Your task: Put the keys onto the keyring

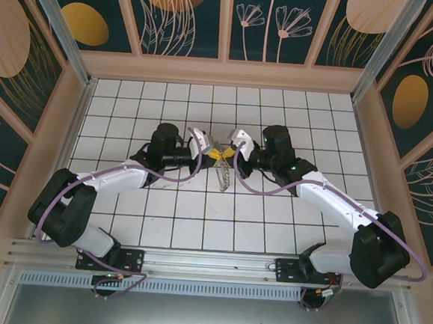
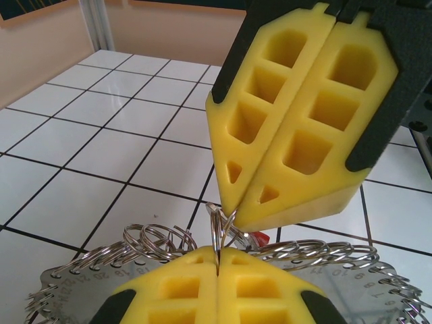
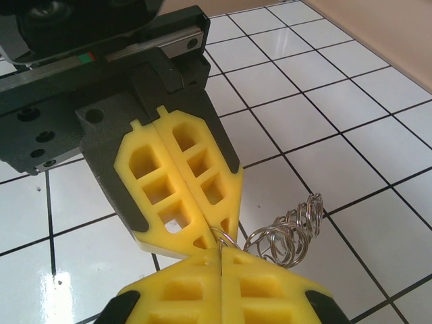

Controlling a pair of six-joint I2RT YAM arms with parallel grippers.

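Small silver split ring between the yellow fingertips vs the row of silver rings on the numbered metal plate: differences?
The small silver split ring stands upright, alone; the row of silver rings sits packed along the numbered metal plate's edge. The split ring is pinched by left gripper and right gripper, both shut; the row is ungripped. Shared: thin silvery wire loops.

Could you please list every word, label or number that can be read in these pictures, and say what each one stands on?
Stamped numerals along the edge of the keyring, a metal plate fringed with split rings: they are there, but too small and blurred to quote reliably.
No other words, labels, brands or signs are legible.
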